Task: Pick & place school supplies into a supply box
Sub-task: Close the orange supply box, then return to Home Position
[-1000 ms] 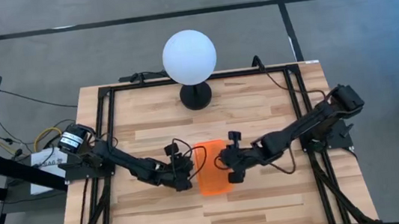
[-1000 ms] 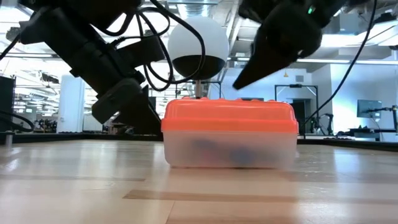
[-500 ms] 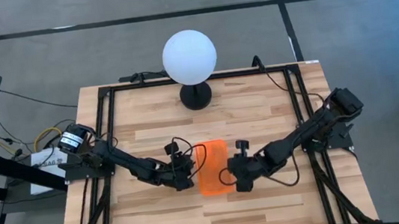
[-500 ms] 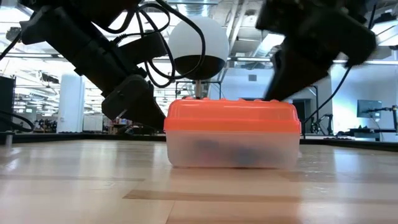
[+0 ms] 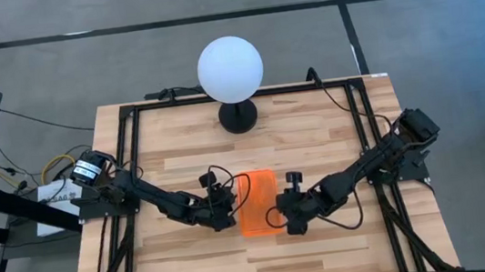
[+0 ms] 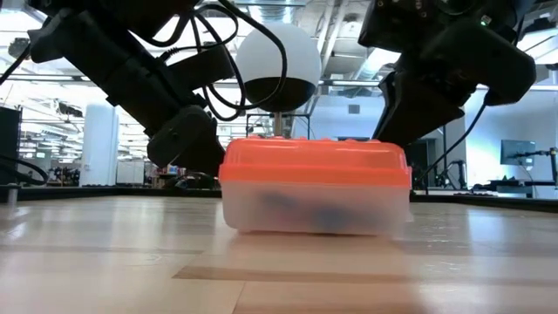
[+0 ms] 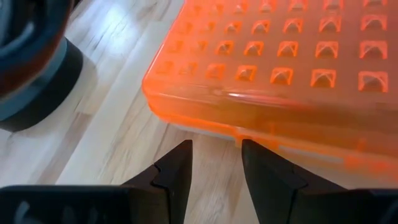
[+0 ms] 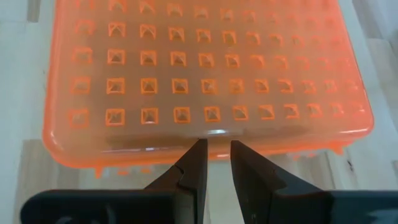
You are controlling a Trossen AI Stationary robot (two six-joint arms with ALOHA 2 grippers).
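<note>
Wooden counter (image 5: pixel 315 128) mid-span carries the lidded supply box (image 5: pixel 257 204), where we find left tool (image 7: pixel 214 163) and right tool (image 8: pixel 214 158), both slightly spread, flanking its sides; we judge closing underway, needing firm lid pressure next.

Closed supply box (image 6: pixel 314 187) between arms

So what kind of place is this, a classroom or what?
Probably a robotics lab or open workshop. Two dark robot arms are bolted to a framed wooden table, cables trail beside it, and the low view shows a big hall with monitors.
</note>
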